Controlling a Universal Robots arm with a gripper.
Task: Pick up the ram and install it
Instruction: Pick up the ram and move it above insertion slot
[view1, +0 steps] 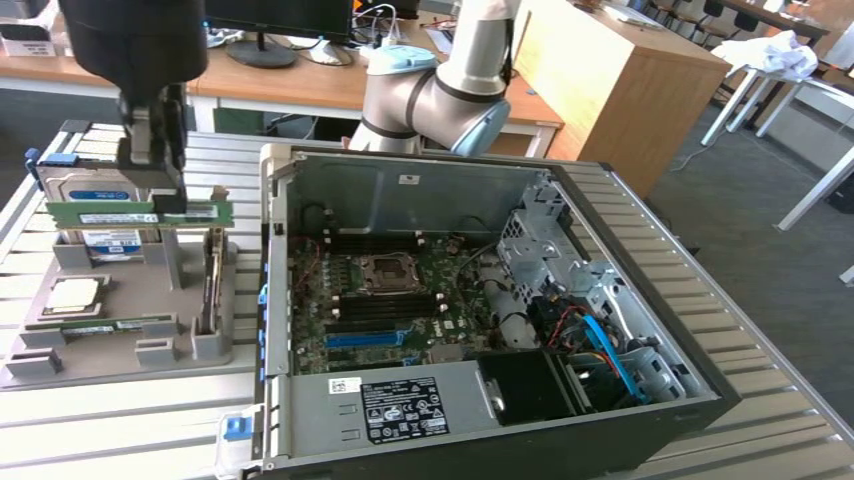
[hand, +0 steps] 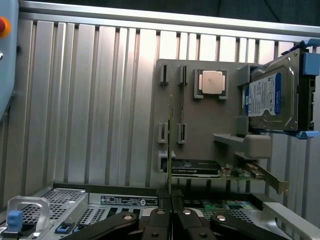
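The ram (view1: 107, 214) is a long green stick held level above the grey holder tray (view1: 134, 285) at the exterior view's left. My gripper (view1: 168, 203) is shut on it near its right part. From the wrist camera the ram (hand: 170, 140) appears edge-on as a thin line rising from between the black fingers (hand: 159, 220) of my gripper (hand: 171, 207). The open computer case (view1: 641, 260) sits to the exterior view's right, with its motherboard (view1: 380, 300) and dark memory slots (view1: 387, 308) exposed.
The tray holds a second green stick (view1: 100, 325), a silvery processor (view1: 74, 293), a hard drive (view1: 94, 195) and an upright card (view1: 214, 280). A blue slot strip (view1: 367, 338) lies on the motherboard. The arm's base (view1: 427, 95) stands behind the case on the ribbed metal table (view1: 134, 420).
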